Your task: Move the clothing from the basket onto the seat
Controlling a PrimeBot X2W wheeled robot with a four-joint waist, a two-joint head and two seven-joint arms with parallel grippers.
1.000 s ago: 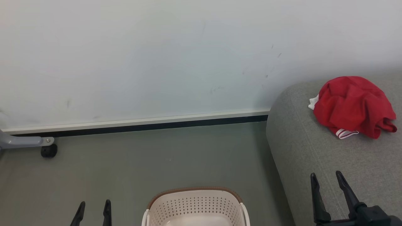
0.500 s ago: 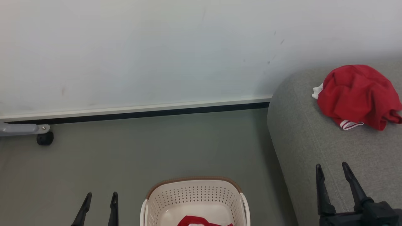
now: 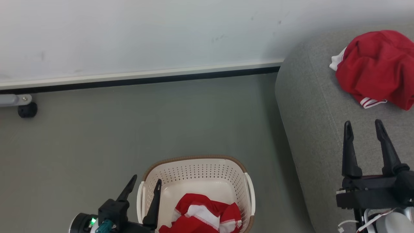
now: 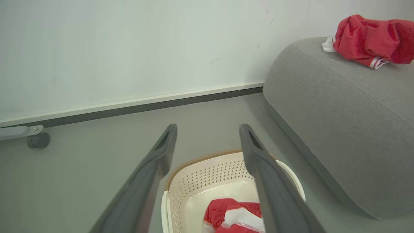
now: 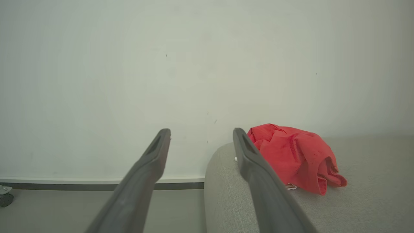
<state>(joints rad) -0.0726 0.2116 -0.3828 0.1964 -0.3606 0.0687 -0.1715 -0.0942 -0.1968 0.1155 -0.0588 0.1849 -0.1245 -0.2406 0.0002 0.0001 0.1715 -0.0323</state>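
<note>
Left gripper: The left gripper (image 3: 146, 179) is spread wide and empty at the left side of the basket (image 3: 194, 158). One finger is over the floor (image 3: 129, 136), the other over the basket's left wall. Whether it touches the rim cannot be told.
Right gripper: The right gripper (image 3: 362, 122) has its fingers apart and holds nothing. It is above the near part of the seat (image 3: 310, 136).
Clothing: The garment in the basket (image 3: 200, 213) is crumpled red and white at the basket's near side, to the right of the left gripper. The garment on the seat (image 3: 378, 61) is bunched at the far right, set back from the rounded left edge.
Basket: It stands on the floor left of the seat, with bare floor between them.
Risk, rim strike: The fingers straddle the left wall. A straight descent would probably land on the rim and shove or tip the light basket.
Risk, wrong grasp: Closing from this position would likely pinch the wall, not cloth.
Risk, snag: A fingertip could catch in the perforated wall.
Risk, thin pinch: The fabric is soft and loose. A grip on a single fold may slip, or leave a trailing end that hooks the rim and drags the basket.
Risk, carry: A hanging end could brush the floor over the gap.
Risk, release: Cloth let go on the seat's rounded left edge may slide off.
Risk, arms: A left arm crossing to the right could meet the right gripper.
</note>
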